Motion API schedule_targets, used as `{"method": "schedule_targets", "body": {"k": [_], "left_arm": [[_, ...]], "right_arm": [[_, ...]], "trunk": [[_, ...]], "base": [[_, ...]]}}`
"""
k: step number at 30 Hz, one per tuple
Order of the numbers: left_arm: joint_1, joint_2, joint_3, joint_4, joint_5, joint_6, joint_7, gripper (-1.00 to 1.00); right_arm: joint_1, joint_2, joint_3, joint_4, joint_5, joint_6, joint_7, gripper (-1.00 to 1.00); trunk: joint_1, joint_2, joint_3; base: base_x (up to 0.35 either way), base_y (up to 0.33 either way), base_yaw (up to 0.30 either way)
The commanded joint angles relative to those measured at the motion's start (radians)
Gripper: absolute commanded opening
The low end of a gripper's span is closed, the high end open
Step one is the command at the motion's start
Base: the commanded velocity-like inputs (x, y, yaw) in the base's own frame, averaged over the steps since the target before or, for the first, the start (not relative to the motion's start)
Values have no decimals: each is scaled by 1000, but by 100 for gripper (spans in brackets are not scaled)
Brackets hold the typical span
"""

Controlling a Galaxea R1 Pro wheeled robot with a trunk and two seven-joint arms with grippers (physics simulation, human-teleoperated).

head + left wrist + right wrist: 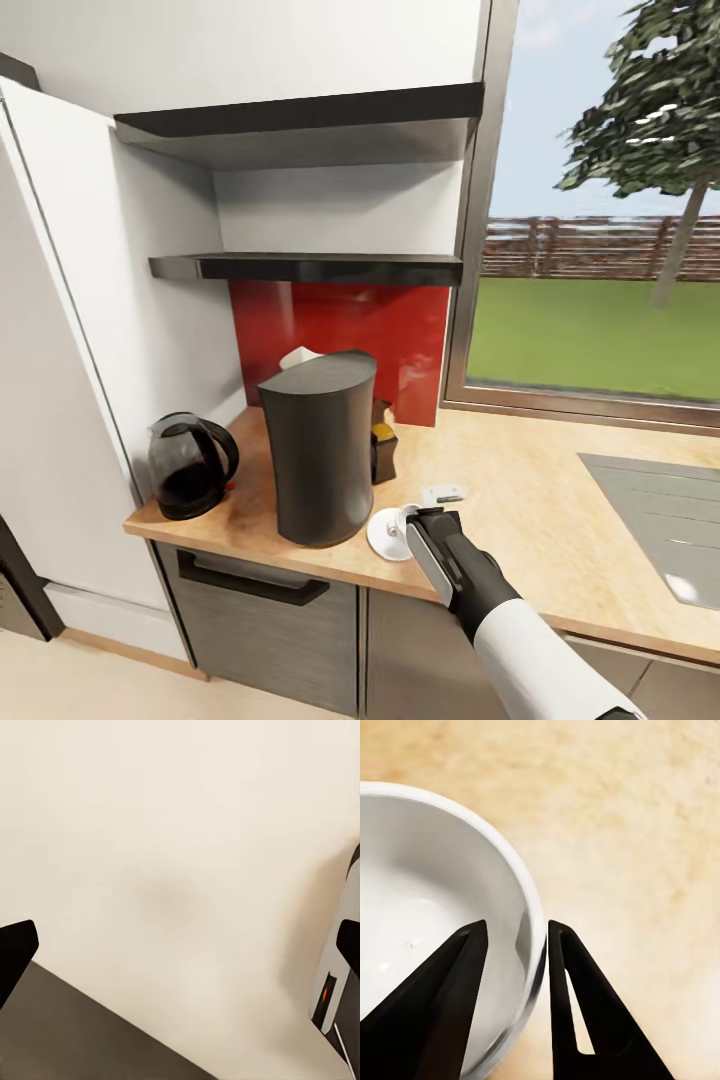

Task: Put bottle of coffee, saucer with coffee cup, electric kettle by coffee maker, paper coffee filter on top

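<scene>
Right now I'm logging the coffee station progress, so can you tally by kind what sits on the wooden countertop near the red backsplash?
Coffee maker: 1
Electric kettle: 1
Bottle of coffee, partly hidden behind the coffee maker: 1
White cup, its rim between the right end effector fingers: 1
Small flat white item: 1
White saucer: 1
Total: 6

The right arm (540,650) wore a smooth white shell along its forearm, ending in a black, rounded wrist sleeve nearest the coffee maker (320,445). Beyond the sleeve sat a flat grey block with a dark edge, forming the body of the right gripper (412,520). In the right wrist view its two fingers (450,1005) were matte black, long tapering wedges with pointed tips; one had a triangular cut-out through its base. In the left wrist view the left gripper (180,945) showed as two black, blunt-cornered finger ends.
</scene>
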Motion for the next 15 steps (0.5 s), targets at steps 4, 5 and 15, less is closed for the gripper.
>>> {"method": "schedule_targets", "body": {"k": [4,5,15], "left_arm": [[0,-2,4,-1,-10,6,-1,100],[0,-2,4,-1,-9,6,-1,100],[0,1,6,-1,-9,5,0,100]], "right_arm": [[-1,-1,4,0,-10,1,-9,-100],[-1,-1,4,0,-10,1,-9,-100],[-1,-1,4,0,-10,1,-10,-100]], "trunk": [[0,-1,0],[0,-1,0],[0,-1,0]], "base": [[0,45,0],[0,15,0],[40,121,0]]}}
